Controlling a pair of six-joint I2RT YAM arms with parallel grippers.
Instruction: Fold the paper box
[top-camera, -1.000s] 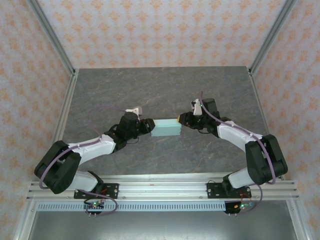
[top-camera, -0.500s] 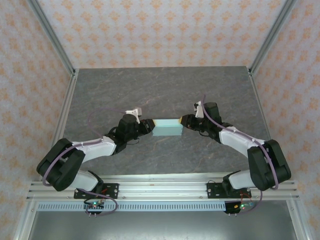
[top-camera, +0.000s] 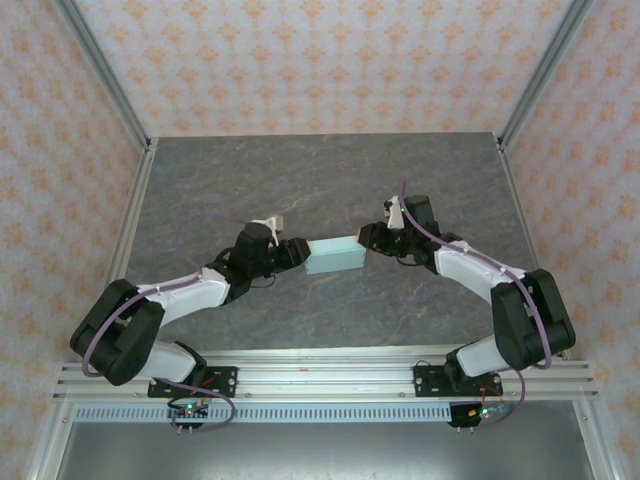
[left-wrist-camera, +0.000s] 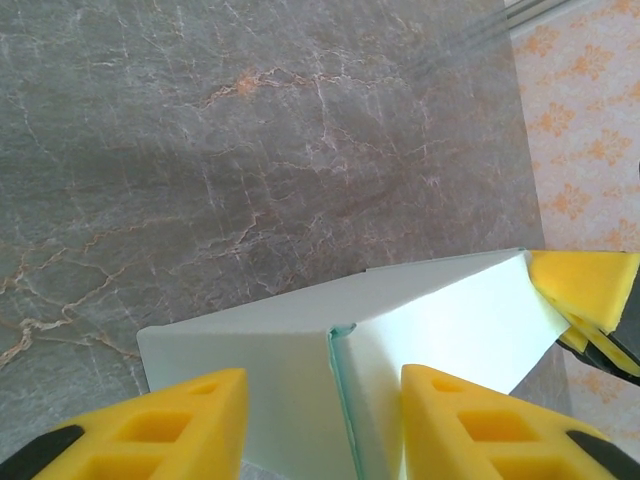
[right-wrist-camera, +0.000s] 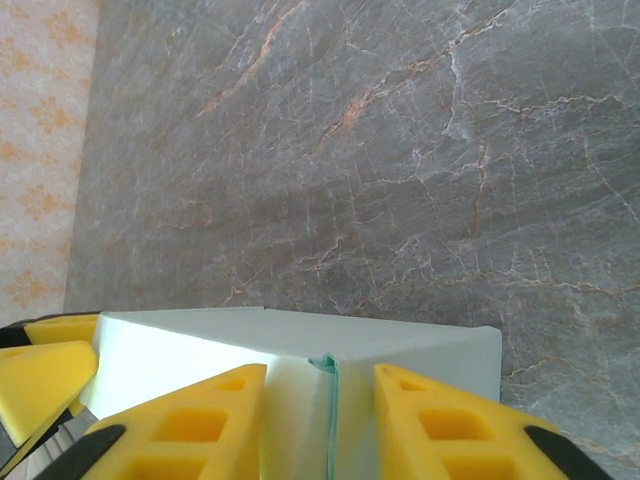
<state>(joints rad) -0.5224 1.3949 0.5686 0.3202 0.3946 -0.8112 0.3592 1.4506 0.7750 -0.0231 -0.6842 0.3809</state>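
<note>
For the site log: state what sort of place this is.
Probably a robot lab test cell: grey marbled tabletop, aluminium frame rails, wallpaper-patterned panels around it, and two arms bolted at its edge.

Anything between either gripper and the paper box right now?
Nothing visible. The left gripper and right gripper sit at opposite ends of the paper box, fingers apart at each end seam. Around it is bare table.

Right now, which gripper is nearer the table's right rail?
Right. The right gripper is at the paper box end toward that rail; the left gripper is at the opposite end.
</note>
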